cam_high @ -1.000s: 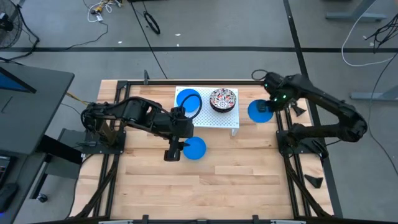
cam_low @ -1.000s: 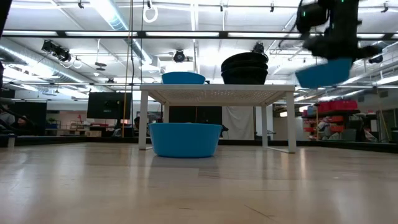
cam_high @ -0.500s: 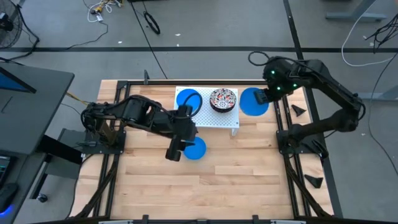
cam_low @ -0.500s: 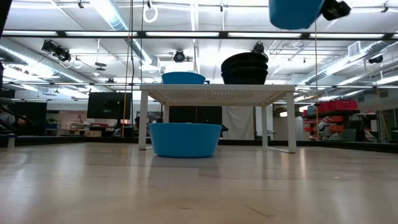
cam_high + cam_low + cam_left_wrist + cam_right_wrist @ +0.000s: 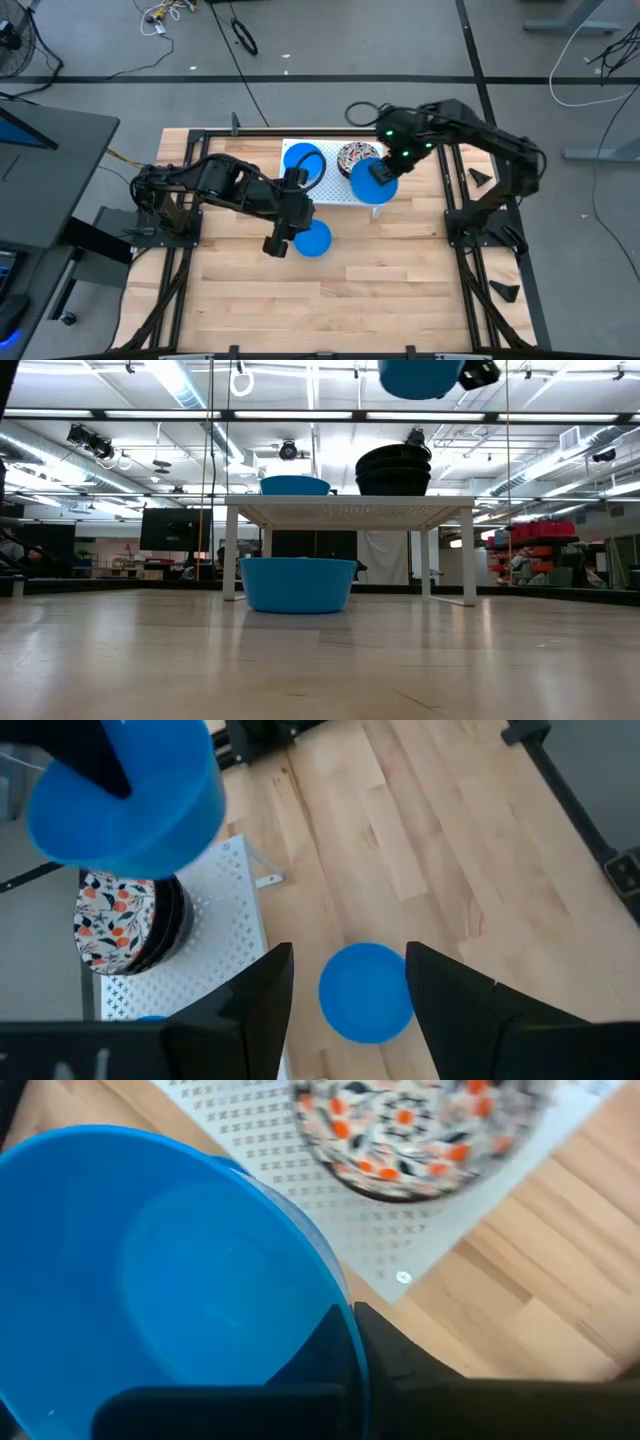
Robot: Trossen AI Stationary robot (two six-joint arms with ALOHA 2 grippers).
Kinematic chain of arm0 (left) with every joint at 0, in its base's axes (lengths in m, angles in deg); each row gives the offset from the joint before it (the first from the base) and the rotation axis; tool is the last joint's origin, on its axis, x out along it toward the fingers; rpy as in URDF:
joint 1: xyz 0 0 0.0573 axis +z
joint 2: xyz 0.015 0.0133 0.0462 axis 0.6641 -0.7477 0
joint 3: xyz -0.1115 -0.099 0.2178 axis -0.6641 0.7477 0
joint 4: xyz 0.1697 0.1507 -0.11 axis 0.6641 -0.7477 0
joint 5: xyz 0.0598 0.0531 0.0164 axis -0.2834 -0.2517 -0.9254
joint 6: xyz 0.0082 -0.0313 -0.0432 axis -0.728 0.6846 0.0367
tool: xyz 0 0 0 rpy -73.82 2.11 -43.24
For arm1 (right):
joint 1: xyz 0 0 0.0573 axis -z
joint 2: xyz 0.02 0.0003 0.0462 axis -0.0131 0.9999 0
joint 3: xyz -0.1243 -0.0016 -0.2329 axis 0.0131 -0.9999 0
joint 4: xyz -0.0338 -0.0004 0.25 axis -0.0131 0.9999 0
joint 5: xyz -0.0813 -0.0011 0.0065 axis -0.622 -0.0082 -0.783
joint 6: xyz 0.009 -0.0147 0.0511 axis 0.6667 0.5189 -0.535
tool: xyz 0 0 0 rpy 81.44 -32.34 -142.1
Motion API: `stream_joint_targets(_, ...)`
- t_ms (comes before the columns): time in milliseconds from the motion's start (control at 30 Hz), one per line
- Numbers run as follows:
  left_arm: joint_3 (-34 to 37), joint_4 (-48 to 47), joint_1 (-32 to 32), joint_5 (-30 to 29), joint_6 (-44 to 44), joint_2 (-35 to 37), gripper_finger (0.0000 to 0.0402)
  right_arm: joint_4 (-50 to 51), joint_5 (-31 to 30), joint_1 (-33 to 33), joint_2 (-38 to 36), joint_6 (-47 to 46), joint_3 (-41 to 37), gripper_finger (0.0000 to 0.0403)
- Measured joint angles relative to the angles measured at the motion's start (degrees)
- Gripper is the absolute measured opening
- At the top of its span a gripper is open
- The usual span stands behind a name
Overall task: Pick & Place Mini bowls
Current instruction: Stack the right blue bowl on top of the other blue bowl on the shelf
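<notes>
- Nearest you on the wooden table (image 5: 350, 290), a blue bowl (image 5: 314, 238) sits on the boards just in front of the white rack (image 5: 322, 190).
- Your left gripper (image 5: 283, 240) hangs over that bowl's left edge with its fingers (image 5: 250, 1010) half open and nothing between them; from the left wrist you see the bowl between the two fingers, below them.
- On the rack's left part you have a second blue bowl (image 5: 303, 160); on its right part stands the stack of patterned bowls (image 5: 357, 158).
- Your right gripper (image 5: 382, 172) is clenched on the rim of a third blue bowl (image 5: 368, 181), holding it in the air above the rack's right end, just beside the patterned stack.
</notes>
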Motion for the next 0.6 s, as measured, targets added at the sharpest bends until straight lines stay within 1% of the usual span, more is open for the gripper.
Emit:
stream_joint_targets(200, 0.00, -2.54, 0.00, 0.00, -1.06, 0.00, 0.0199, -0.55, 0.29, -3.00, 7.62, 1.56, 6.81, 0.0000)
stream_joint_targets(367, 0.00, -2.84, 0.02, 0.01, -4.34, 0.00, 0.0199, -1.33, 0.59, -5.08, 12.40, 1.95, 12.90, 0.0000)
stream_joint_targets(467, 0.00, -2.85, 0.02, 0.00, -5.71, 0.00, 0.0199, -1.88, 0.59, -6.17, 14.33, 1.83, 14.83, 0.0000)
stream_joint_targets(600, 0.00, -2.86, 0.02, 0.00, -6.14, 0.00, 0.0199, -3.87, 0.65, -7.42, 16.07, 1.30, 15.17, 0.0000)
